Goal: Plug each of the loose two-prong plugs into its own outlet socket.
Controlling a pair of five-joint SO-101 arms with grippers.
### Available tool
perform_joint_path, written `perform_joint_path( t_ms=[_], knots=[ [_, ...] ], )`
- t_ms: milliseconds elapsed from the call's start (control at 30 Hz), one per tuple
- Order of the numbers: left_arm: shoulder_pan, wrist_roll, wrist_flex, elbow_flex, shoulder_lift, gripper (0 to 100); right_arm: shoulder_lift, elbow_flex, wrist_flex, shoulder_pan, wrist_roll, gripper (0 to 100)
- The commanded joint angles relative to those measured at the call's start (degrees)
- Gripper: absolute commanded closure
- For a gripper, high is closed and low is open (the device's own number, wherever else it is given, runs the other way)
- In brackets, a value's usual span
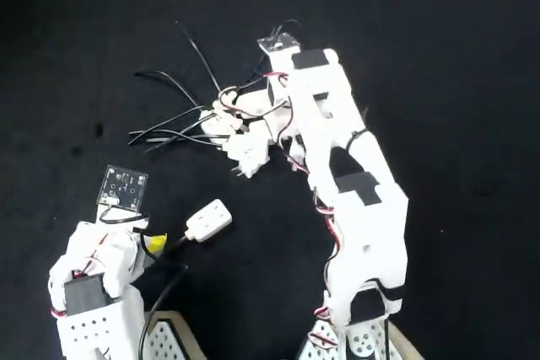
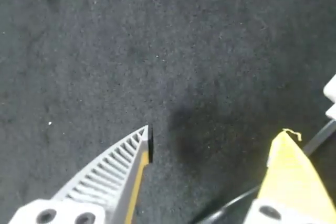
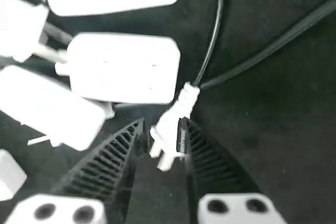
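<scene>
Plug [image 3: 169, 129] in right end effector [image 3: 162, 127]

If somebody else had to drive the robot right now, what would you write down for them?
Left hand: open, empty, low over the black mat, beside a lone white socket block.
Right hand: part open just above a small two-prong plug with a black cord, next to the pile of white socket blocks.
Done: the right hand is over that plug; I can't tell whether any plug is seated yet.
Left to do: grip that plug and push it into a socket, then the other loose plugs.
</scene>
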Motion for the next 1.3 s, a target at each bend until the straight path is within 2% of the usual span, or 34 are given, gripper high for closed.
perform_joint_path(
  t_ms=[0,900,1133,1267],
  knots=[
    [3.6,-0.4,0.1,0.2,-0.2,65,-0.6,-3.6,2.0,1.1,0.7,89.4],
    [4.4,-0.5,-0.2,1.2,-0.2,65,8.0,-3.3,1.5,-1.4,2.1,89.3],
    [4.7,-0.6,-0.2,1.2,-0.2,65,16.4,-14.9,8.3,-1.6,2.1,87.9],
    [4.8,-3.6,-0.2,1.4,-0.2,65,21.1,-23.6,14.2,-1.7,2.3,85.3]
  ],
)
